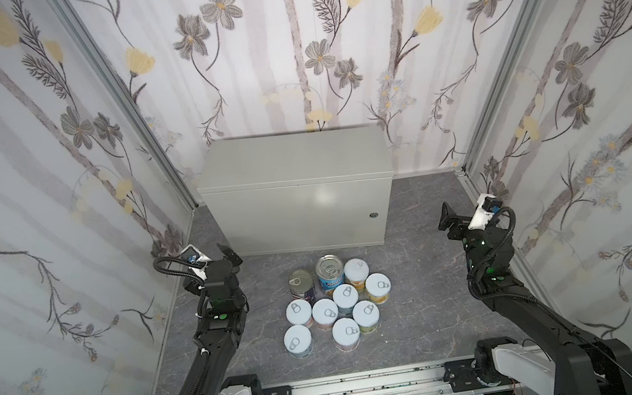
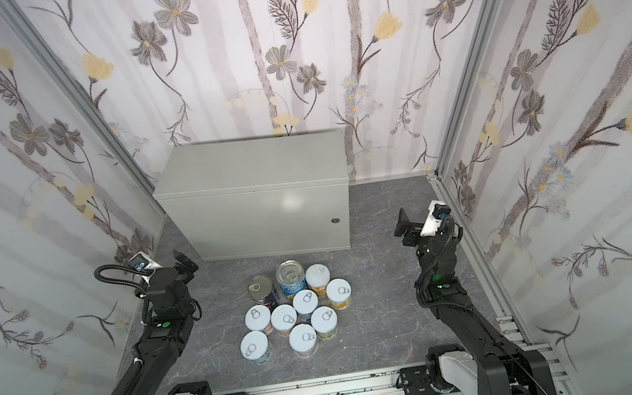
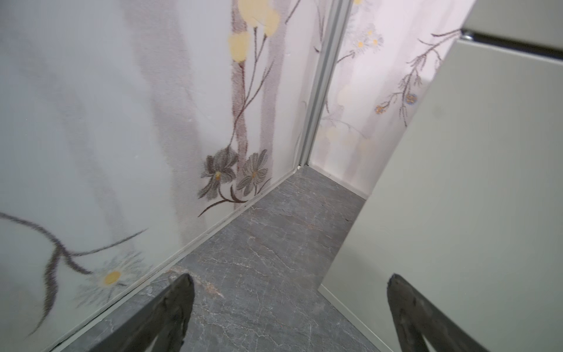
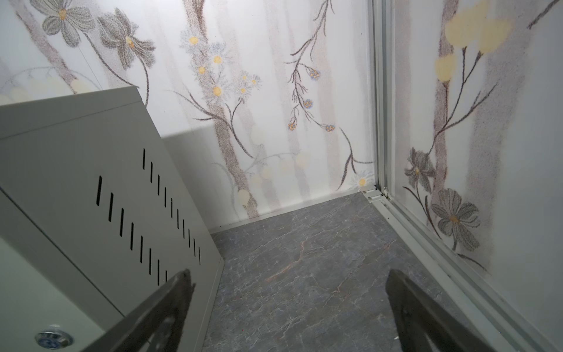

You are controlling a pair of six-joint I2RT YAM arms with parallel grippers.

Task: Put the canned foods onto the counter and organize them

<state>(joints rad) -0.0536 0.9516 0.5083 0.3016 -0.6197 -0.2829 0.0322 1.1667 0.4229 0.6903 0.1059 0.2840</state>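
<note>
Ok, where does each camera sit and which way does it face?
Top views: high behind the arm bases, looking down-forward at the cans and counter; both arms show.
Left wrist: faces the wall corner left of the counter; open left end effector shows.
Right wrist: faces the wall corner right of the counter; open right end effector shows.
Shared: both wrist views catch the counter.

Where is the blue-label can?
In both top views the blue-label can stands on the floor before the counter, between the navy can and a pale-lidded can.
</note>
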